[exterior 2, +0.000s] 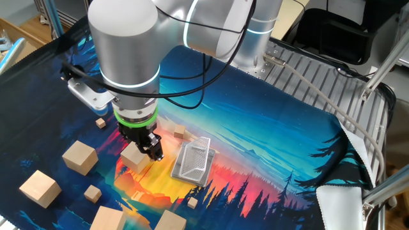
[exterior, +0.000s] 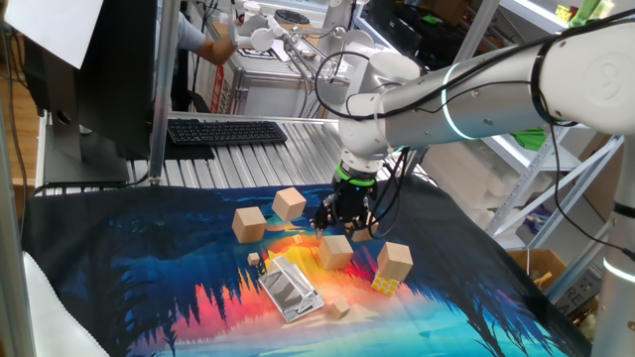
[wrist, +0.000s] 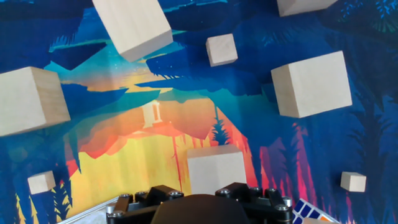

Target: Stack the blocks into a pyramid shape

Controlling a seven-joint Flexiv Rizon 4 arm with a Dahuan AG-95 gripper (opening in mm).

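- The claw [exterior: 343, 220] points straight down with its jaws spread wide. I see nothing clamped between them.
- The nearest block [exterior 2: 133, 157] lies just beside the claw's tips. The claw covers its edge, so I cannot tell whether they touch.
- In the hand view the fingertips are out of frame, and the housing cuts off that block.
- Two more blocks [exterior: 249, 224] lie well apart from the claw.
- Another block [exterior: 394, 260] half hides the puzzle cube [exterior: 385, 286].
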